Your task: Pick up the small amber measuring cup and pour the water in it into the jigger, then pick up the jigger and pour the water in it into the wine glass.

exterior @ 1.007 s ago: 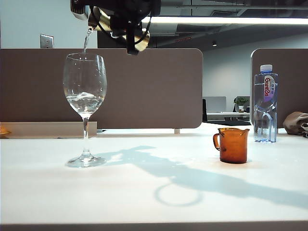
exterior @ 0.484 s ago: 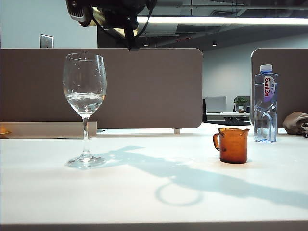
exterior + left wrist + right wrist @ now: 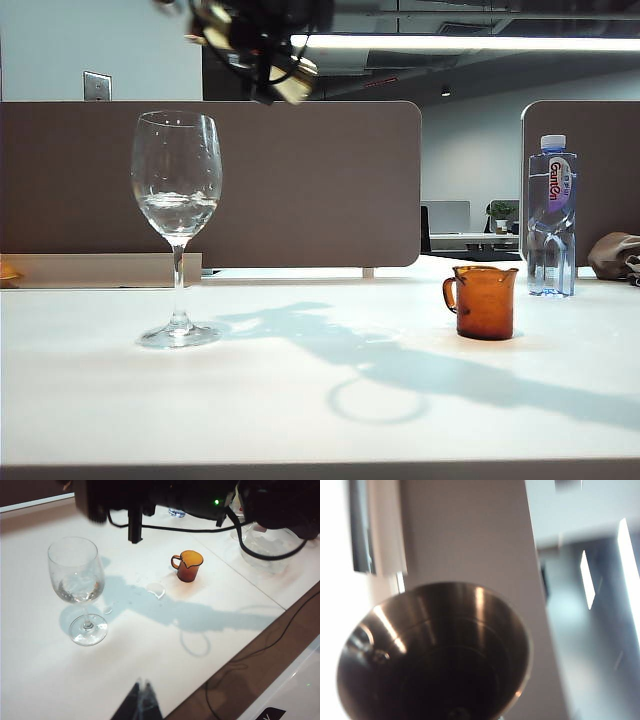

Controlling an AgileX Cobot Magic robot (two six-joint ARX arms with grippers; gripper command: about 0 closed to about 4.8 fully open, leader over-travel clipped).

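Jigger (image 3: 268,62) is up high in the right gripper (image 3: 250,50), above and a bit to the right of the wine glass (image 3: 177,190) rim in the exterior view. Jaws clamped on it; the right wrist view is filled by the open cone (image 3: 435,655), inside looks dark and I can't tell if any drops remain. No stream visible between jigger and glass.

Water (image 3: 177,208) sits low in the bowl, so the pour into the glass looks essentially done. Small amber measuring cup (image 3: 484,300) stands upright on the table (image 3: 320,410), well off to the right of the gripper and far below it, untouched.

Left gripper (image 3: 141,702) is held high above the table, well clear of the glass. Only the fingertips show and they look together, so closed on nothing.

Step in hand, as I read it: right the jigger and clear the glass.
- roll it level before translating, so stragglers drip into the bowl, not the table
- keep height until clear of the rim; the stem is thin, a nudge tips it
- there's already a small puddle (image 3: 156,589) between glass and cup; set down away from it
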